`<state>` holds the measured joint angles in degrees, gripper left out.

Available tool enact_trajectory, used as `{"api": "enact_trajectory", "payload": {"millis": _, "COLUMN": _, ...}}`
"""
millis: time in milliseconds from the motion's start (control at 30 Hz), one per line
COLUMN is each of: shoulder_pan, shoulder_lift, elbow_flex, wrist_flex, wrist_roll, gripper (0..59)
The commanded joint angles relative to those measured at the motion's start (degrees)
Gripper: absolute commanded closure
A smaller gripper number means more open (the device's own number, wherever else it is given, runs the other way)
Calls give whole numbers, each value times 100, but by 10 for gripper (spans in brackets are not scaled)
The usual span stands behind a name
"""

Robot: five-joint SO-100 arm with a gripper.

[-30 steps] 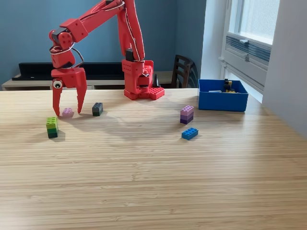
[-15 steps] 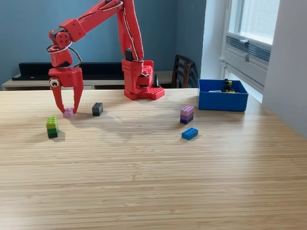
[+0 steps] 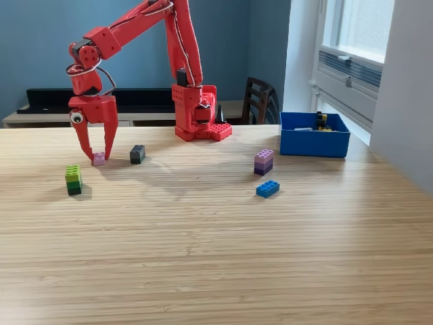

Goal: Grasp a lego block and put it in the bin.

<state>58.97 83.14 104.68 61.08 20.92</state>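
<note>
In the exterior view my red gripper (image 3: 99,156) hangs point-down at the table's left, its two fingers closed in on a small pink lego block (image 3: 99,160) that rests on the wood. The blue bin (image 3: 314,141) stands far off at the view's right, near the window, with a few dark and yellow pieces (image 3: 321,122) inside. More lego blocks lie loose: a green stack (image 3: 73,179) in front of the gripper, a dark grey block (image 3: 137,154) just to its right, a purple stack (image 3: 264,162) and a blue block (image 3: 268,189) toward the bin.
The arm's red base (image 3: 201,112) is fixed at the table's back middle. A dark chair (image 3: 257,100) stands behind the table. A wall corner (image 3: 406,101) rises at the right edge beside the bin.
The fingers, spread wide a second ago, have drawn together onto the pink block. The block shifted slightly right between the tips. Nothing else moved.
</note>
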Motion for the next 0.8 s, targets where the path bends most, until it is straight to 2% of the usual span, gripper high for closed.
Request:
{"api": "enact_trajectory", "payload": {"millis": 33, "shoulder_pan": -290, "shoulder_lift": 185, "elbow_flex": -932, "wrist_flex": 615, "wrist_roll": -88, "gripper": 585}}
{"api": "enact_trajectory", "payload": {"millis": 233, "shoulder_pan": -1090, "shoulder_lift": 202, "elbow_flex": -1942, "wrist_flex": 1503, "wrist_roll": -123, "gripper": 585}}
{"api": "enact_trajectory", "payload": {"millis": 467, "shoulder_pan": -2997, "shoulder_lift": 211, "elbow_flex": -2936, "wrist_flex": 2619, "wrist_roll": -211, "gripper": 585}}
{"api": "enact_trajectory", "payload": {"millis": 800, "shoulder_pan": -6337, "shoulder_lift": 211, "elbow_flex": -3375, "wrist_flex": 3094, "wrist_roll": -79, "gripper": 585}}
